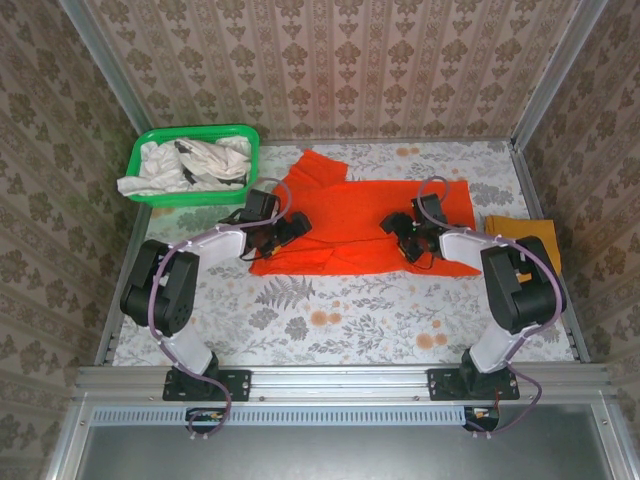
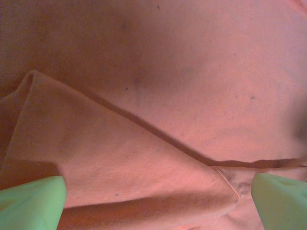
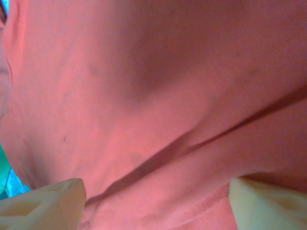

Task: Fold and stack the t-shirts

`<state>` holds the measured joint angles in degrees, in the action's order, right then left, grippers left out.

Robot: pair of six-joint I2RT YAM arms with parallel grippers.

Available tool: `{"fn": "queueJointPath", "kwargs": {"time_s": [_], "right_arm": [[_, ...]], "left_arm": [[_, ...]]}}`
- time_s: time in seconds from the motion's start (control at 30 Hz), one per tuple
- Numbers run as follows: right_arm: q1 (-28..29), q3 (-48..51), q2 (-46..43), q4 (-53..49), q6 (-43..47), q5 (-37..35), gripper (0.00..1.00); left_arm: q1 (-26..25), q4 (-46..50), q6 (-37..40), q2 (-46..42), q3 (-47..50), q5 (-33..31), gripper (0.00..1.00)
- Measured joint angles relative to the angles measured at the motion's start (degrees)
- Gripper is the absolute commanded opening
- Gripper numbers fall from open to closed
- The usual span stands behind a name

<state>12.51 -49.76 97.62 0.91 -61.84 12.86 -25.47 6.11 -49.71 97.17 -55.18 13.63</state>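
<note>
The orange-red t-shirt [image 1: 350,222] lies spread across the middle of the table, its near part folded over. My left gripper [image 1: 290,229] hangs just over the shirt's left side, open, with a folded flap [image 2: 120,163] of orange-red cloth between its green fingertips [image 2: 31,201]. My right gripper [image 1: 400,235] hovers low over the shirt's right side, also open, a fold ridge [image 3: 192,143] running between its pale fingertips [image 3: 48,203]. A folded mustard yellow shirt [image 1: 525,232] rests at the right edge. Off-white shirts [image 1: 190,163] are heaped in the basket.
A green plastic basket [image 1: 190,135] stands at the back left corner. Patterned walls enclose the table on three sides. The floral tabletop [image 1: 330,320] shows bare in front of the shirt, between the arm bases.
</note>
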Motion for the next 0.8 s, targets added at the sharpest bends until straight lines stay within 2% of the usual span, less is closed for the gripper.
{"fn": "queueJointPath", "kwargs": {"time_s": [0.53, 0.67, 0.8], "right_arm": [[-2.4, -10.4, 6.2, -3.4, 4.1, 0.1, 0.80], [-3.8, -15.6, 9.6, -4.5, 6.3, 2.5, 0.80], [-4.1, -14.9, 8.4, -4.3, 6.6, 4.0, 0.80]], "left_arm": [[0.0, 0.1, 0.0, 0.0, 0.0, -0.6, 1.00], [0.0, 0.1, 0.0, 0.0, 0.0, -0.6, 1.00], [0.0, 0.1, 0.0, -0.5, 0.0, -0.9, 1.00]]}}
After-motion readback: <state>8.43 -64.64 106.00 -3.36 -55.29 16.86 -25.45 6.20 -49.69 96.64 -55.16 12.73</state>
